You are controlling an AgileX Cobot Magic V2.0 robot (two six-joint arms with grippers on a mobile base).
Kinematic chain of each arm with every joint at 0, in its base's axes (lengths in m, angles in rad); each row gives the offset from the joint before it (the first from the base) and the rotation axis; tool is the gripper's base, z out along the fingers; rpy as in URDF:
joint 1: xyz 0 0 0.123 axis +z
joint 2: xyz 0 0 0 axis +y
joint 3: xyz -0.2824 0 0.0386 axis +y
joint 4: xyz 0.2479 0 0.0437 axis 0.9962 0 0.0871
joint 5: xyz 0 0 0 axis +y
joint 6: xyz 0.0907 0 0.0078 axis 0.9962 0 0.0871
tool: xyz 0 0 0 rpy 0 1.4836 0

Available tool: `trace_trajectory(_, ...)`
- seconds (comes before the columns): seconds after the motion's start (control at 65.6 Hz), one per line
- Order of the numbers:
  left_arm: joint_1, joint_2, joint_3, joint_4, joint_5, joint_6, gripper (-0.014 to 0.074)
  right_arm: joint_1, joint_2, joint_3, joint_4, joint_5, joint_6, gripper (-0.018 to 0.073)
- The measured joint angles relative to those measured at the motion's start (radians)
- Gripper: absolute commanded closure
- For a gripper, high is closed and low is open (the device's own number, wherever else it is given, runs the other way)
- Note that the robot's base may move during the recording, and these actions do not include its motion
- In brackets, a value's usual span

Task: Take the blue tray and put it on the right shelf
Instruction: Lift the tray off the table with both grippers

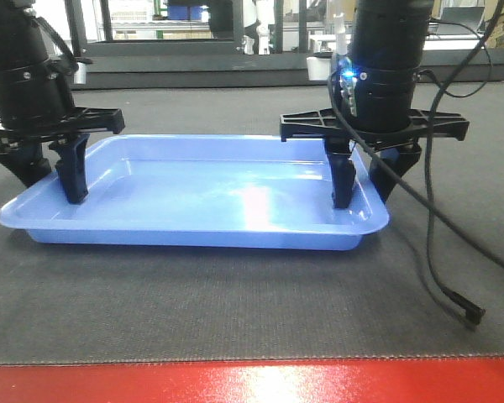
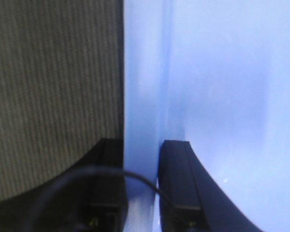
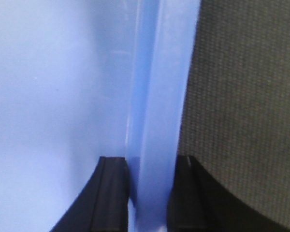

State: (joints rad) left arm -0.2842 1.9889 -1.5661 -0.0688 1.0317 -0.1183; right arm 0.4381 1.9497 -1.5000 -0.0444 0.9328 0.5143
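The blue tray point(image 1: 218, 197) lies flat on the black-matted tabletop point(image 1: 235, 311). The left claw point(image 1: 49, 180) and right claw point(image 1: 365, 189) each straddle a short-end rim, pinched narrow onto it, likely for a level lift. A loose cable point(image 1: 454, 294) trails just beside the right edge.

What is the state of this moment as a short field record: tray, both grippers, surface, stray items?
blue tray: empty, lying flat on the mat
surface: dark grey mat
left gripper: shut on the tray's left rim, one finger inside, one outside
right gripper: shut on the tray's right rim, same straddle
loose cable: trails down beside the right gripper, its end on the mat
task stage: gripped at both ends, not yet lifted
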Motion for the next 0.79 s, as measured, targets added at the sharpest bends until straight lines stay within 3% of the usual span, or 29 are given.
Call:
trace_trajectory(0.198,0.000,-0.033,-0.071,-0.006,0.098,0.000,0.0640,0.000,-0.083,0.000,-0.011,0.023,0.000,0.0502)
trace_trajectory(0.381,0.000,-0.202,-0.082,-0.017,0.145,-0.002,0.0640,0.008,-0.236,0.000,-0.032,0.069,-0.011,0.0502)
trace_trajectory(0.64,-0.012,-0.480,0.007,-0.020,0.216,-0.018,0.0640,0.130,-0.475,0.067,-0.111,0.139,-0.012,0.0502)
trace_trajectory(0.793,-0.061,-0.590,0.080,-0.011,0.226,-0.053,0.0640,0.179,-0.569,0.085,-0.122,0.196,-0.012,0.0502)
